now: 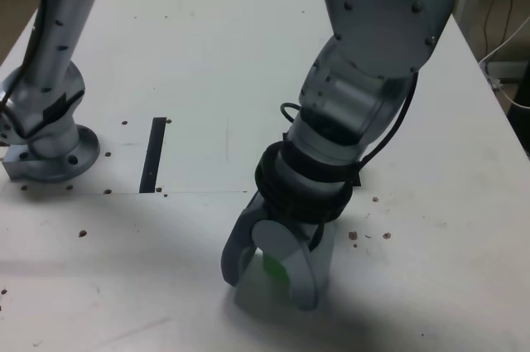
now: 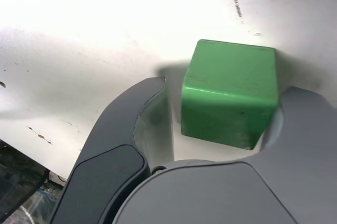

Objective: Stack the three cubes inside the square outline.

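Note:
The green cube rests on the white table near its front edge, between the two grey fingers of my gripper. In the wrist view one finger touches a side of the cube, while the other finger stands a narrow gap away from the opposite side. The gripper points down at the table and is partly closed around the cube. No red or yellow cube shows in either view. The square outline is hidden, probably behind the arm.
A straight black strip lies on the table at the exterior view's left, next to the arm's round base. Small dark specks dot the surface. The table's right edge runs close to cables on the floor.

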